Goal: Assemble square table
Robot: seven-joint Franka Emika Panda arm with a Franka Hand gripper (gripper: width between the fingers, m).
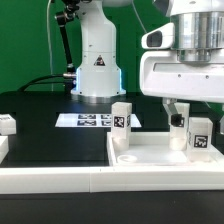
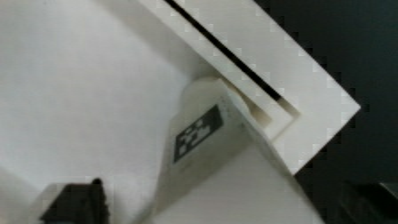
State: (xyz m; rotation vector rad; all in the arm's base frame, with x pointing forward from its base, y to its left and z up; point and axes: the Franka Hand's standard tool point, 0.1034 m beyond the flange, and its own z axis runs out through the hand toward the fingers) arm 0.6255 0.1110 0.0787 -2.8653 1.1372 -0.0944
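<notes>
The square table top (image 1: 150, 160) and its legs (image 1: 121, 124) look smooth white plastic; the table surface (image 1: 40, 120) is matt black.

White Franka arm (image 1: 97, 45) is showing black joint seams, a triangular base label, and black cabling trailing behind.

Black table (image 1: 40, 115) under white tabletop (image 1: 150, 160)

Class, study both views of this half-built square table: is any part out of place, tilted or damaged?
Nothing looks damaged. Three legs stand upright on the table top: one by its far rim, one under the open gripper, one at its front right corner. One loose leg waits off the top at the exterior view's left.
</notes>
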